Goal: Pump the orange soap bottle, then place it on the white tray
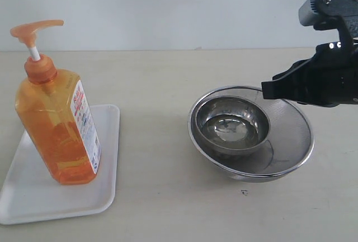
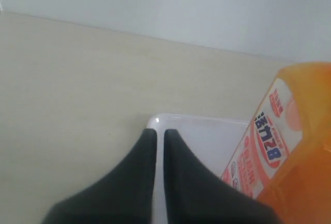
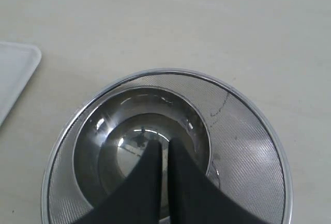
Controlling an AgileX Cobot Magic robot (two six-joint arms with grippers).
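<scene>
The orange soap bottle [image 1: 56,124] stands upright on the white tray [image 1: 106,158] at the left of the table, its pump head up and its white-and-red label facing right. In the left wrist view the bottle [image 2: 292,151] fills one side. My left gripper [image 2: 160,132] hangs shut and empty over the tray's corner [image 2: 207,141], apart from the bottle. It does not show in the exterior view. At the right, my right gripper [image 1: 267,90] hovers shut and empty above the bowls, its tips [image 3: 164,144] over the inner bowl.
A small steel bowl [image 1: 232,124] sits inside a wider mesh strainer bowl [image 1: 293,141] at the right of the table. In the right wrist view the strainer [image 3: 243,146] rings the bowl [image 3: 129,125], and a tray corner [image 3: 15,74] shows. Bare tabletop lies between tray and bowls.
</scene>
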